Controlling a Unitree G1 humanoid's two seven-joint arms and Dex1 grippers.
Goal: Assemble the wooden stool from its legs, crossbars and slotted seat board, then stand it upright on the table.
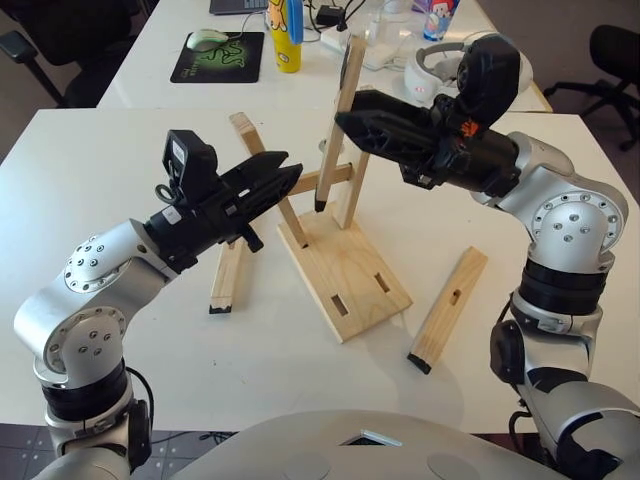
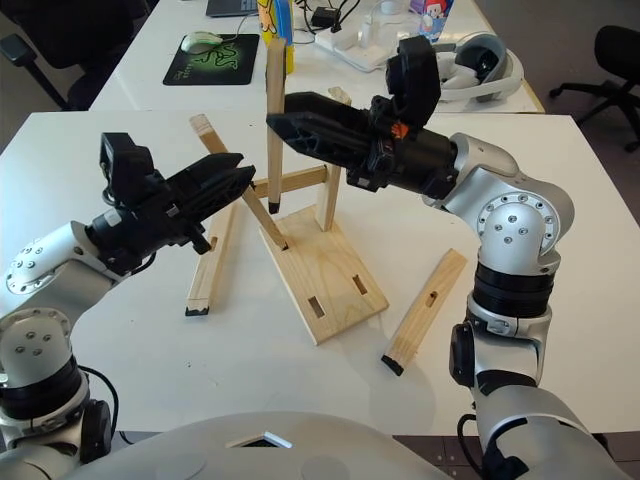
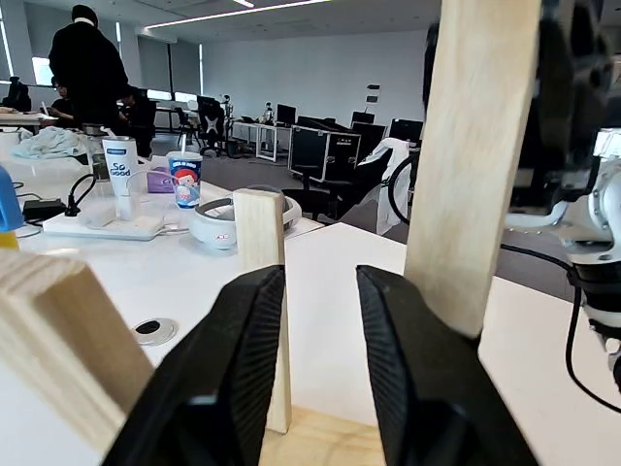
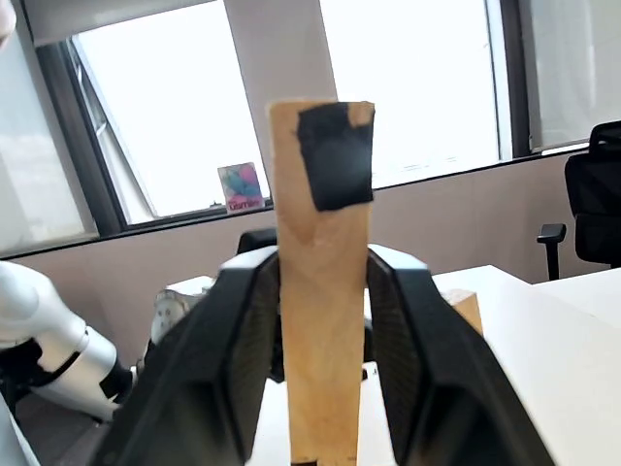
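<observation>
Right tool [image 1: 345,112] clenched on upright leg [image 1: 325,170].
Leg's dark foot hangs below the tool, near seat board [image 1: 350,275]; left tool [image 1: 283,172] released, crossbar [image 1: 338,176] just ahead of its tips.

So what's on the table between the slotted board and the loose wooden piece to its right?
Nothing: the stretch of white table between the seat board and the loose leg is bare, seen in both eye views.
</observation>
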